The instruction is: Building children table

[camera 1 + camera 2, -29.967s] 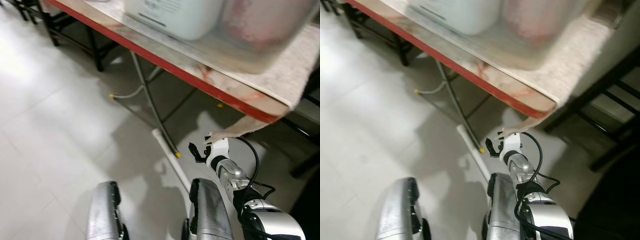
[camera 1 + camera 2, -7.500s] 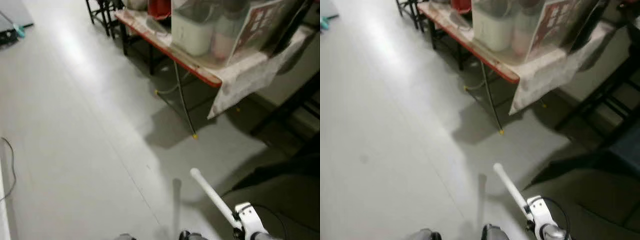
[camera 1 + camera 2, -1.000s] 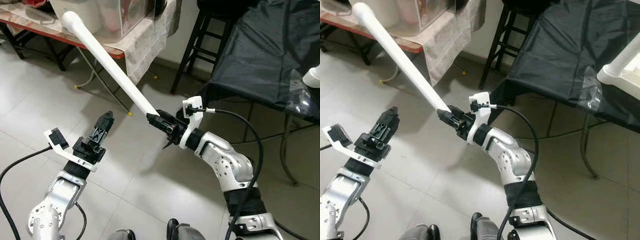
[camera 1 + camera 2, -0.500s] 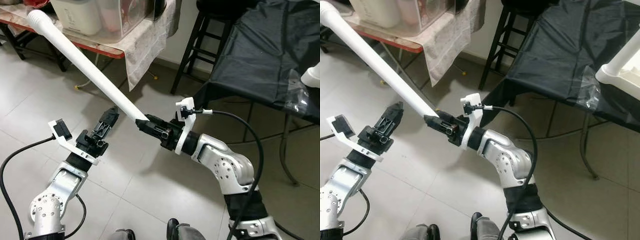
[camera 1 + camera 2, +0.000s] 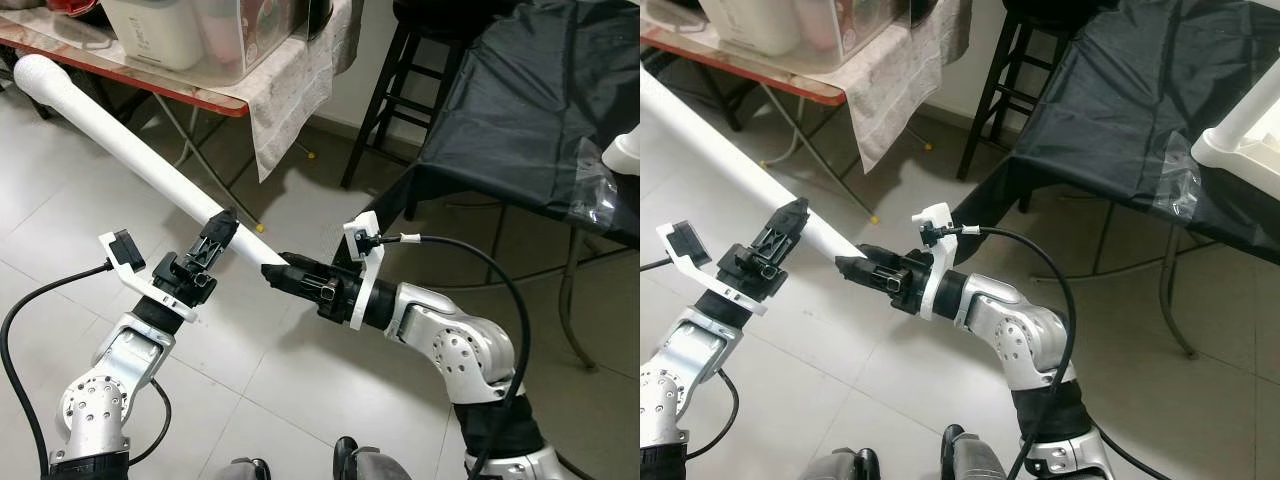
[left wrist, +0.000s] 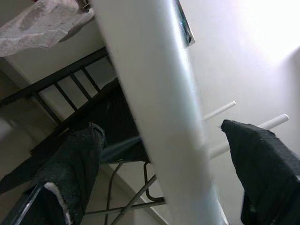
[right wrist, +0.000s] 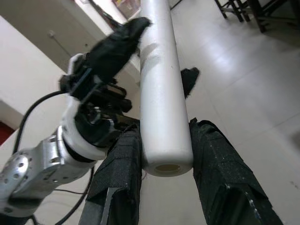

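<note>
A long white table leg (image 5: pixel 140 160) slants from its rounded end at the upper left down to my right gripper (image 5: pixel 285 278), which is shut on its near end. In the right wrist view, both black fingers (image 7: pixel 119 173) press the leg (image 7: pixel 161 108) from either side. My left gripper (image 5: pixel 220 225) reaches up from the lower left and is open, straddling the leg a short way above the right gripper. In the left wrist view the leg (image 6: pixel 154 108) passes between the spread fingers (image 6: pixel 70 164) with gaps on both sides.
A red-edged folding table (image 5: pixel 200 95) with containers and a hanging cloth (image 5: pixel 290 90) stands at the upper left. A black stool (image 5: pixel 400 110) and a black-covered table (image 5: pixel 540 90) stand to the right. A white furniture part (image 5: pixel 1240 130) rests on that table. Pale tiled floor lies below.
The right gripper has lifted the leg up. The left gripper has come up so that its open fingers now straddle the leg.
</note>
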Controlling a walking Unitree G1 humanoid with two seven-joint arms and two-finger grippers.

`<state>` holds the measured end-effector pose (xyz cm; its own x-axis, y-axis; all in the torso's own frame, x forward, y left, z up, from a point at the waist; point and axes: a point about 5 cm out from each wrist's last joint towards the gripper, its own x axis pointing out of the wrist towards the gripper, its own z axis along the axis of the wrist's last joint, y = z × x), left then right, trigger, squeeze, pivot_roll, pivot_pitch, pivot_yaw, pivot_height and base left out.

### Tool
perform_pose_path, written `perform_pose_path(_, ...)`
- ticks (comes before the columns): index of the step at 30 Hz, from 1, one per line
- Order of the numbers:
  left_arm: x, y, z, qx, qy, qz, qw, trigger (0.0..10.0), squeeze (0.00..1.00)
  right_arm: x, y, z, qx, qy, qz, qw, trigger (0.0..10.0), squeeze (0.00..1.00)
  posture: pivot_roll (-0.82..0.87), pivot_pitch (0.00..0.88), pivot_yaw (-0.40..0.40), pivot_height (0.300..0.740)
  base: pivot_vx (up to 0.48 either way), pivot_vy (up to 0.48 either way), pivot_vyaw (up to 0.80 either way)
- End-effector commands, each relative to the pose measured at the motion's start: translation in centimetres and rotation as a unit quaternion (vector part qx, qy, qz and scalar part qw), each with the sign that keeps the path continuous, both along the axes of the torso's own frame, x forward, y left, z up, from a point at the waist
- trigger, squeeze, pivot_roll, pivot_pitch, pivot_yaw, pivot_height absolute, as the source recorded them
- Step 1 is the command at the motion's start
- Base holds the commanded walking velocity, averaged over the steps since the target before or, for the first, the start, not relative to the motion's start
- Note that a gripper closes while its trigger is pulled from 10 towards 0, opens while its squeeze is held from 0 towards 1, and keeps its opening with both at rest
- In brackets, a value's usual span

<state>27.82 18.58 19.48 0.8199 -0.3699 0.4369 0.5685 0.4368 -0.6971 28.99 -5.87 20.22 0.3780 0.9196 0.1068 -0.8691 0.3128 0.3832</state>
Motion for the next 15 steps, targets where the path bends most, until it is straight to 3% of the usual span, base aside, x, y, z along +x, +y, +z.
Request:
perform_pose_path(1,-0.1,0.2,-0.4,0.006,0.006,0.003,1.000,10.0,0.00,-0.7,0.2,0.0,0.012,0.001,0.022,1.000,10.0,0.00,-0.01,0.268,-0.031,0.734,0.000,0.000,0.00)
perform_pose_path(15,0.7,0.7,-0.6,0.015,0.020,0.017,1.000,10.0,0.00,-2.0,0.7,-0.3,0.008,0.019,0.052,0.998,10.0,0.00,0.00,0.278,-0.029,0.734,0.000,0.000,0.00)
